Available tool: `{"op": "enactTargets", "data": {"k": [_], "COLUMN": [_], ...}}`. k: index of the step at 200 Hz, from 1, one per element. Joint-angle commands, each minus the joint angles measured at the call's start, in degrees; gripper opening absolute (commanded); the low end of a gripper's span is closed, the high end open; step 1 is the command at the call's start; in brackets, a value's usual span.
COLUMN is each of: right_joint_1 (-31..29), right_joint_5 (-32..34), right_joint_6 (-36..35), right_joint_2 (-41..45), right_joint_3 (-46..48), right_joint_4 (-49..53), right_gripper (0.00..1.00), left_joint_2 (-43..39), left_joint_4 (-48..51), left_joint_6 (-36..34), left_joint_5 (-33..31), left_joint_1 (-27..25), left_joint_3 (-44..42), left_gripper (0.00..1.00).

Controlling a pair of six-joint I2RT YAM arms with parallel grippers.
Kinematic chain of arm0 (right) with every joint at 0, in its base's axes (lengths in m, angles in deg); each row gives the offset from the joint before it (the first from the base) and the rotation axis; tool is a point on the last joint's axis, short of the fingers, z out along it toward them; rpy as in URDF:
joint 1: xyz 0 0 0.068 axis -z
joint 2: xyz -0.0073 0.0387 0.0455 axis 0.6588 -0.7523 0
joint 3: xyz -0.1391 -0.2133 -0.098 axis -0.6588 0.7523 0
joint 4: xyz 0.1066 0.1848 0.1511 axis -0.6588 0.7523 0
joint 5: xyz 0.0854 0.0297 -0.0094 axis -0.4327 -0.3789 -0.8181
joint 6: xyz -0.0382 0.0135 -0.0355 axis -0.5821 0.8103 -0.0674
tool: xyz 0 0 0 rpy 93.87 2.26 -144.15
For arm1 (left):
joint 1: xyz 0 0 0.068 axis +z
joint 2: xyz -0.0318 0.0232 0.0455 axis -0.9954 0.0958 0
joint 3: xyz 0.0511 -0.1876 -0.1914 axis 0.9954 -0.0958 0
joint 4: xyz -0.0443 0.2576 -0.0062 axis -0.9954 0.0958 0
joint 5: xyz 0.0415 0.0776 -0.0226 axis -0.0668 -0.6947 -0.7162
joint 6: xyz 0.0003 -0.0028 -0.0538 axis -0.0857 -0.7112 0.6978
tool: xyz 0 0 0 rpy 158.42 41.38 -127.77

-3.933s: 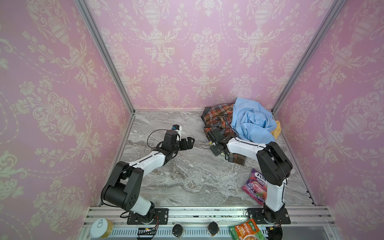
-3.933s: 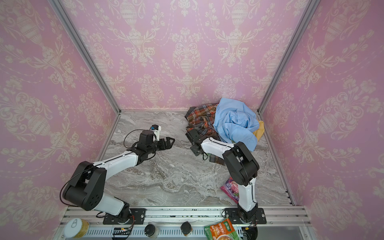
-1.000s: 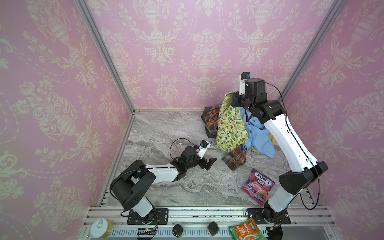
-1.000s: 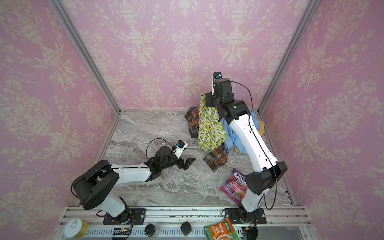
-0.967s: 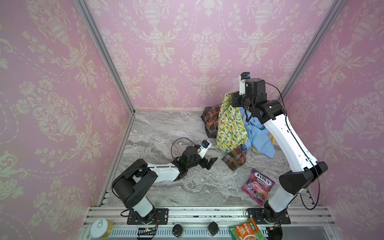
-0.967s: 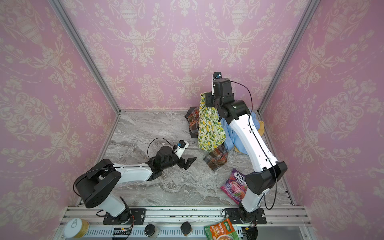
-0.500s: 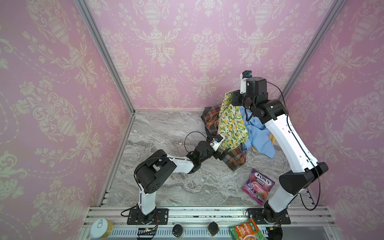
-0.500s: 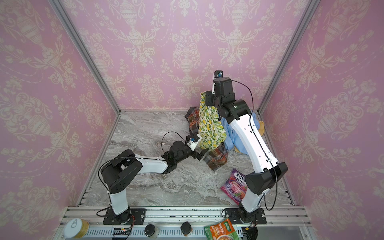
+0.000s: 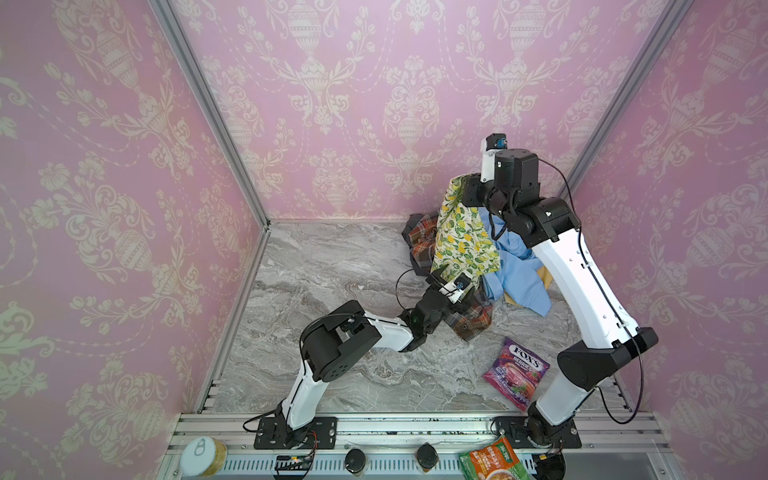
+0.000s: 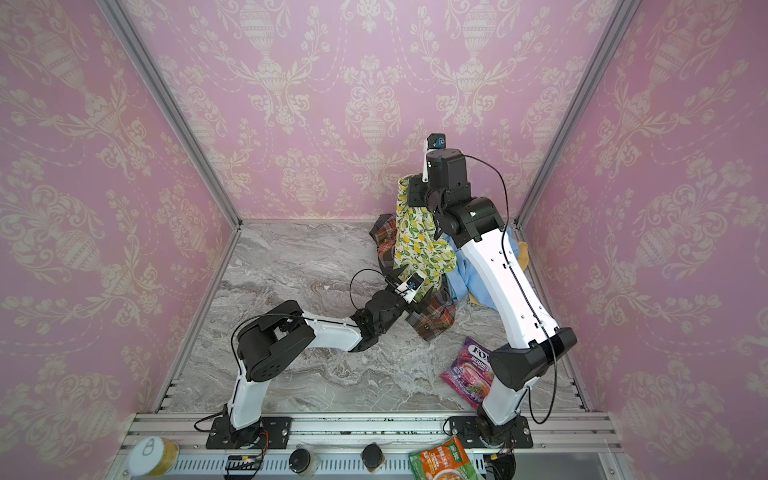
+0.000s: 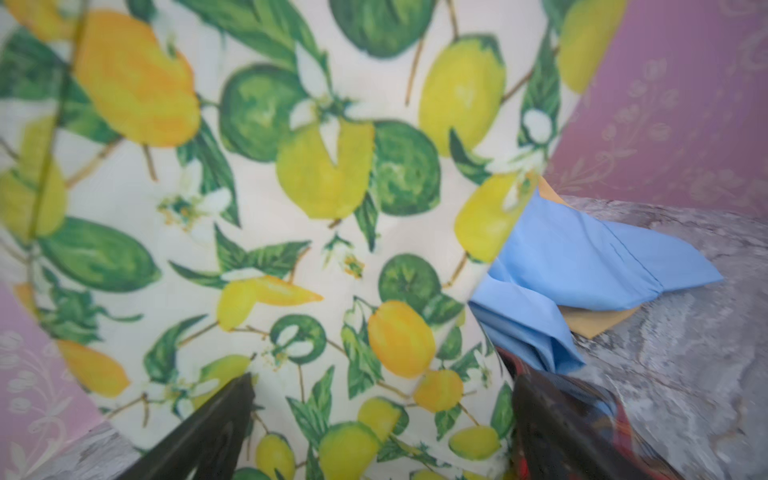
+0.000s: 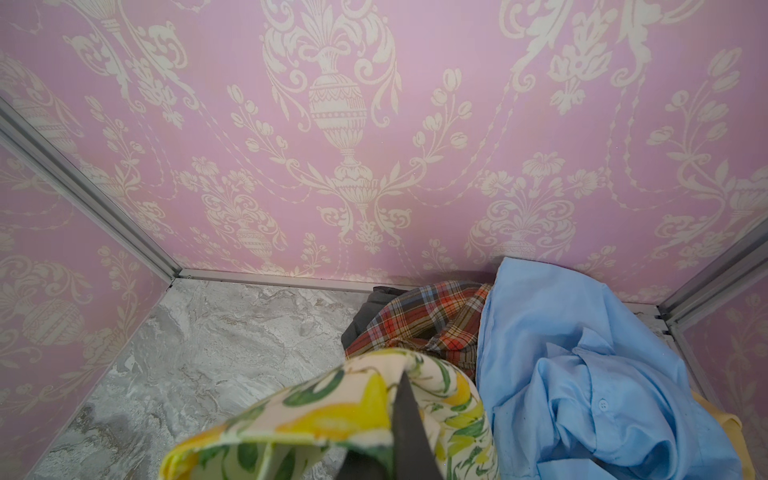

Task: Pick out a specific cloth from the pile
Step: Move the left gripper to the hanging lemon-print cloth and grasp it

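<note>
Right pincer [image 9: 466, 188] clamps the thin lemon-printed cloth [image 9: 461, 237] by its top, hanging over the rumpled pile [image 9: 519, 270] on the grey marbled counter [image 9: 332, 266], left pincer [image 11: 382, 378] spread wide at its hem, pink damask walls [image 9: 374, 104] around.

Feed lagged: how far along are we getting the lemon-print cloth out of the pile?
Done: the right gripper is shut on the cloth at its top edge, holding it raised above the pile. In hand: the left gripper, jaws open, sits at its lower edge by the plaid shirt. Left: carrying it clear; I cannot tell if the hem is free.
</note>
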Motion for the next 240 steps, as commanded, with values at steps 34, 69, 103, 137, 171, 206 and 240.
{"op": "enactTargets", "data": {"k": [34,69,103,137,171,206,240], "right_joint_1": [-1.07,-1.55,-1.57,-1.64,-1.56,-1.55,-1.40], "right_joint_5": [0.85,-0.48,-2.11,-5.13,-8.31,-12.21,-15.78], "right_joint_6": [-0.18,-1.33,-2.13,-2.49,-2.68,-2.33,-1.90], "right_joint_2": [0.48,1.73,4.49,6.99,9.17,10.15,10.42], "right_joint_3": [-0.91,0.88,5.50,9.66,13.58,15.65,16.31], "right_joint_4": [-0.88,1.20,2.33,3.39,3.45,3.28,3.61], "right_gripper": [0.00,0.00,0.00,0.00,0.00,0.00,0.00], "left_joint_2": [3.81,1.56,-1.30,-3.20,-4.53,-5.25,-5.55], "left_joint_4": [-15.80,-15.55,-17.62,-18.74,-19.97,-19.99,-19.99], "left_joint_6": [-14.44,-14.76,-14.23,-14.34,-14.96,-13.48,-11.03], "left_joint_5": [-9.04,-7.01,-4.87,-2.59,-0.99,1.72,4.63], "left_joint_1": [-0.15,1.76,4.05,5.76,6.54,6.80,7.33], "left_joint_3": [6.72,6.59,3.95,2.99,2.59,2.72,3.72], "left_gripper": [0.81,0.84,0.87,0.92,0.96,0.99,0.99]}}
